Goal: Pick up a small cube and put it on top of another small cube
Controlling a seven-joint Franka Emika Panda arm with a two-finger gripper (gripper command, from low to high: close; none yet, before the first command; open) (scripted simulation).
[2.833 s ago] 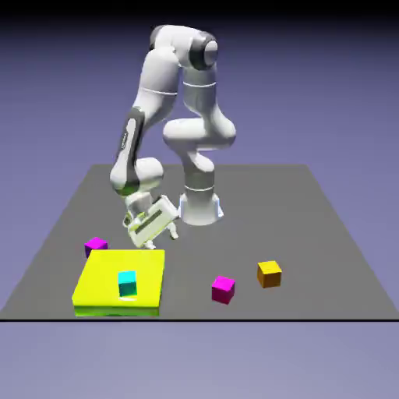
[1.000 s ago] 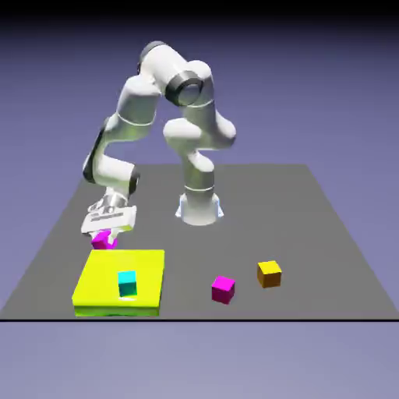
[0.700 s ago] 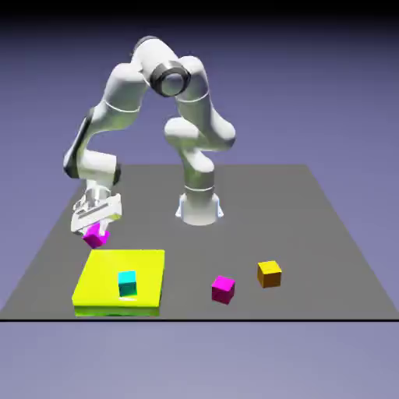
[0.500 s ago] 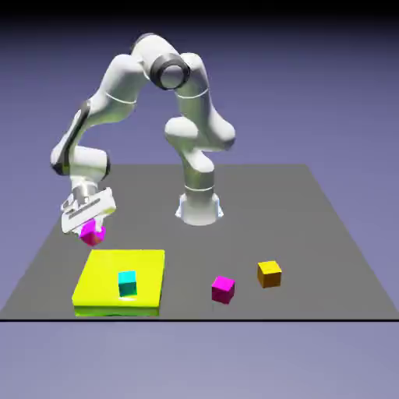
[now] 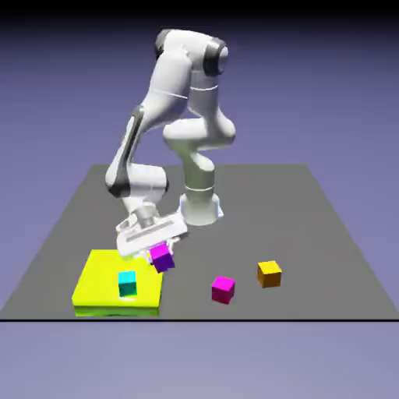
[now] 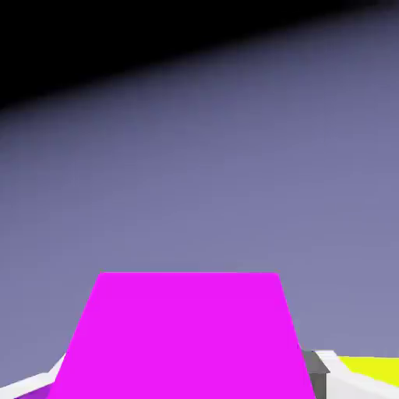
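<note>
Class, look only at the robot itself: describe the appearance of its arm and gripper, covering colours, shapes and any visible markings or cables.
The arm is glossy white, built of rounded tubular segments with dark grey bands at the joints, on a white cylindrical base. The gripper is a white boxy block; its small grey fingers show in the hand view. No cables or markings are visible.

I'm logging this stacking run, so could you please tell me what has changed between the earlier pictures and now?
The end effector took hold of the purple cube behind the yellow slab, lifted it, swung briefly toward the exterior view's left, then carried it right; it now hangs tilted over the slab's right edge. The magenta cube, orange cube, cyan cube and slab stayed put.
</note>
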